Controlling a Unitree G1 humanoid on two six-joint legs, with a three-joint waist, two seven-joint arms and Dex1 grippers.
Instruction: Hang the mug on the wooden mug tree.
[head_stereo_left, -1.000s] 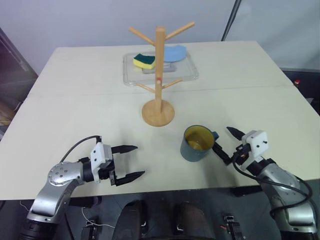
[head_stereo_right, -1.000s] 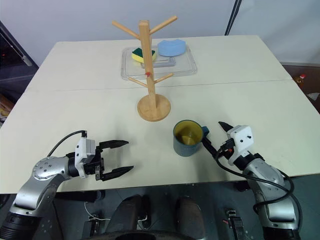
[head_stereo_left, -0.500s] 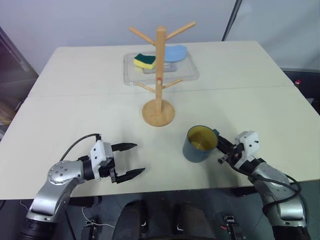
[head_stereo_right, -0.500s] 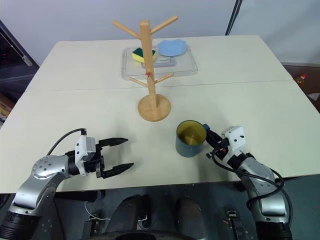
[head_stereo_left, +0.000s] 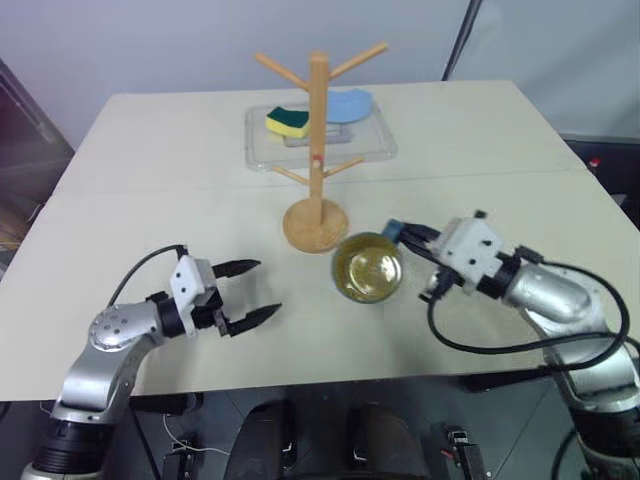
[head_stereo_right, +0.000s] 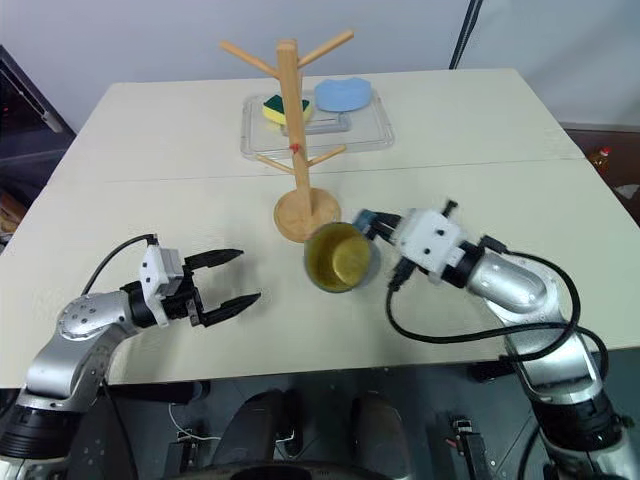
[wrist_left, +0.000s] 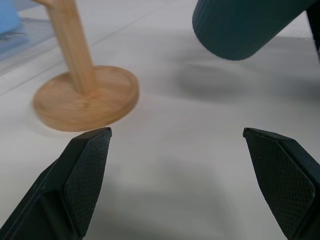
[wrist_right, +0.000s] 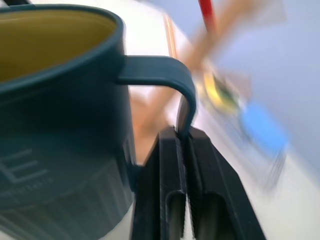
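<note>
Right claw (wrist_right: 182, 137): pressed together on the mug's handle, pinching its outer bar, so the loop stays free for a peg.
Mug (head_stereo_left: 368, 268): held off the table, tipped so its yellow inside faces the camera; it hangs just beside the tree's base, on the robot's right.
Tree (head_stereo_left: 318, 150): upright, pegs bare; the mug sits well below the top pegs, nearer the middle ones.
Left claw (head_stereo_left: 243, 293): spread, holding nothing, well to the tree's left, likely kept clear.
Tray (head_stereo_left: 262, 150): behind the tree, holding a sponge.
</note>
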